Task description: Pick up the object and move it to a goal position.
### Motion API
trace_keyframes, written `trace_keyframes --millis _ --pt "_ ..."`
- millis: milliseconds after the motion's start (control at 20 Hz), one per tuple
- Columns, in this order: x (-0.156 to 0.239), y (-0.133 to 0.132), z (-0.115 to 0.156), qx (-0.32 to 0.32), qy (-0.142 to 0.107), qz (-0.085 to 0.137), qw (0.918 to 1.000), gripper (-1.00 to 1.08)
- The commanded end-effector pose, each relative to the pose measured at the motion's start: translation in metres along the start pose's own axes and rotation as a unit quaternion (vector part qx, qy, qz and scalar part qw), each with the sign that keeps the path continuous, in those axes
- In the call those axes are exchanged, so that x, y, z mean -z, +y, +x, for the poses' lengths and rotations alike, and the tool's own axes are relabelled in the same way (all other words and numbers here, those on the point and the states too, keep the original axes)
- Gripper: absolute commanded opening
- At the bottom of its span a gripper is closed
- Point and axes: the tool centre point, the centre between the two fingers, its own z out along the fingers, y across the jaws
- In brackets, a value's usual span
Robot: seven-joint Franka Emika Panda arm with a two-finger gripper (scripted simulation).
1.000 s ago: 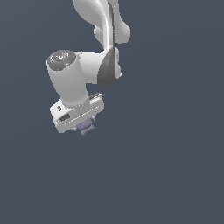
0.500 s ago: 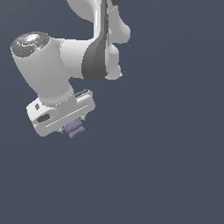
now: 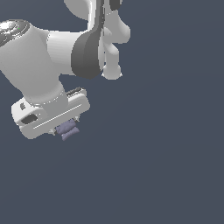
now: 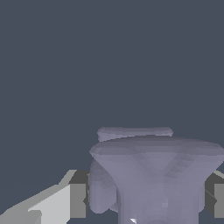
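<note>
The object [image 3: 68,129] is a small lavender-grey, ridged, lumpy block. In the exterior view it hangs just under the white gripper [image 3: 65,129], which sits at that view's left. The gripper is shut on the object, and its fingers are mostly hidden behind the hand and the block. In the wrist view the object [image 4: 153,175] fills the space between the two dark finger pads [image 4: 78,200], one on each side of it. Nothing shows beneath the block; it is held in the air.
The white arm [image 3: 52,52] with its dark joint band fills the upper part of the exterior view's left. Behind everything lies a plain dark blue-grey background with no other objects or edges visible.
The arm and gripper have moved toward the exterior view's left and closer to the camera, growing larger in the picture. The object has stayed in the gripper throughout.
</note>
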Motion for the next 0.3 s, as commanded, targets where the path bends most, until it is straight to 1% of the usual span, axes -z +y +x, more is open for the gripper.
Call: trace_keyframes --millis 0,250 --pt "0.0029 0.0029 0.0011 0.000 0.000 0.000 1.0000 -1.00" --pt "0.0041 0.0046 0.0020 0.000 0.000 0.000 1.0000 -1.00"
